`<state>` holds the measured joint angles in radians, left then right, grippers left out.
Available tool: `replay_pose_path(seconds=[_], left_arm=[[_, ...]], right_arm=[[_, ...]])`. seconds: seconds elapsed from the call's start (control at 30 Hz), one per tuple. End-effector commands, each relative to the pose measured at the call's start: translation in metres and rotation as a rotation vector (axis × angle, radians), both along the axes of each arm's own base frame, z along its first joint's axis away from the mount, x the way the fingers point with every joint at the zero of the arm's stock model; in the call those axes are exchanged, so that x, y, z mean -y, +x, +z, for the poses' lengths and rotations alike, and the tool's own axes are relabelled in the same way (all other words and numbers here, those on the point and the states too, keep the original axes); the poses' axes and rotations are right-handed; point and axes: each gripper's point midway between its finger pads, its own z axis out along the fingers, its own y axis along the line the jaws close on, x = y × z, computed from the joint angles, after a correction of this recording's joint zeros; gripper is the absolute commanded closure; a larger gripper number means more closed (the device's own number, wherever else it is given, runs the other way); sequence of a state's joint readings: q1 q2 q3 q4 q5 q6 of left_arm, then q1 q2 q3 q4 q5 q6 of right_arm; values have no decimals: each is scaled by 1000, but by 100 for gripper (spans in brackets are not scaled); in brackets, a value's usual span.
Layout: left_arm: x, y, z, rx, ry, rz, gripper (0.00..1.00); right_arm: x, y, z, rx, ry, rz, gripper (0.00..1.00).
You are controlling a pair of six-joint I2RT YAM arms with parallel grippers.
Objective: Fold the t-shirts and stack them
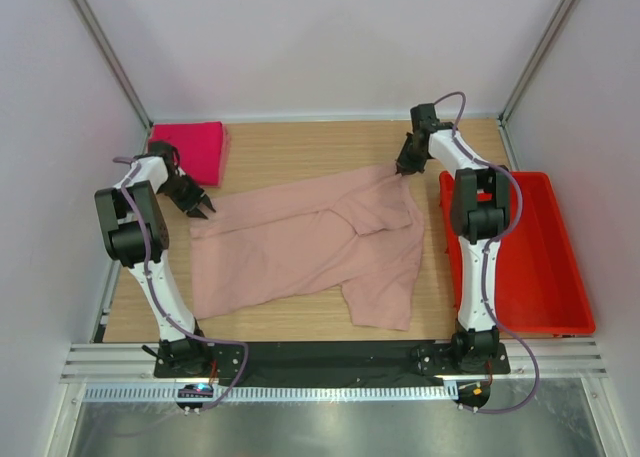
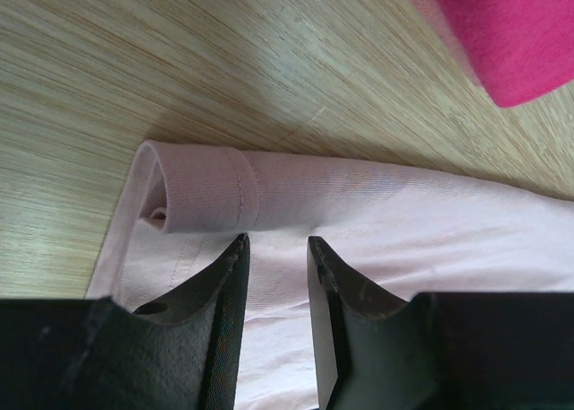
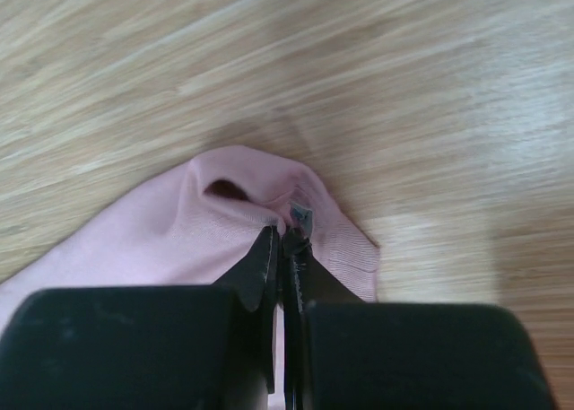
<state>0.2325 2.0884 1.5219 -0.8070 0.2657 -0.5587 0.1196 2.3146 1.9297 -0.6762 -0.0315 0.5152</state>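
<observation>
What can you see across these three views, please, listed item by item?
table: one, light wood, under everything.
pink shirt: one, pale pink, spread partly folded across the middle.
magenta shirt: one, bright magenta, folded at the far left corner.
bin: one, red, along the right edge beside the right arm.
left gripper: one, black, jaws apart over the pink shirt's left hem corner.
right gripper: one, black, shut on the pink shirt's far edge.
</observation>
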Motion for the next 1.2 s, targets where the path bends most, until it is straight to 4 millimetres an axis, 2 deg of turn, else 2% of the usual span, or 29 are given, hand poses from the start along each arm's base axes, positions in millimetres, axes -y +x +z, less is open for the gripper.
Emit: replay_pose_path(seconds=[0.0, 0.1, 0.13, 0.23, 0.33, 0.37, 0.5, 0.6, 0.63, 0.83, 0.87, 1.17], left_arm=[[-14, 2, -9, -2, 37, -9, 66], [-13, 1, -9, -3, 34, -9, 66], [-12, 1, -7, 1, 35, -12, 66], [-13, 2, -4, 8, 38, -12, 66], [-12, 3, 1, 21, 35, -12, 66], [-12, 4, 4, 30, 35, -11, 66], [-11, 4, 15, 50, 36, -16, 66], [-10, 7, 20, 69, 33, -19, 65], [-11, 8, 20, 69, 32, -17, 65], [-9, 6, 12, 50, 24, -27, 66], [-9, 4, 11, 47, 23, -29, 66], [-9, 4, 3, 33, 14, -15, 66]], right_arm=[[23, 2, 14, 26, -54, -41, 99], [20, 4, 6, 7, -43, -35, 98], [14, 4, 7, 7, -12, -22, 97], [15, 4, 14, 6, -14, -26, 95], [17, 3, 28, 14, -29, -24, 85], [17, 4, 32, 22, -31, -19, 77], [14, 13, 53, 95, -31, 60, 60], [6, 25, 58, 144, -17, 129, 49], [3, 27, 51, 139, -8, 144, 47], [-11, 38, 41, 159, 32, 240, 42], [-14, 38, 34, 149, 47, 260, 42], [-10, 39, 18, 120, 43, 252, 44]])
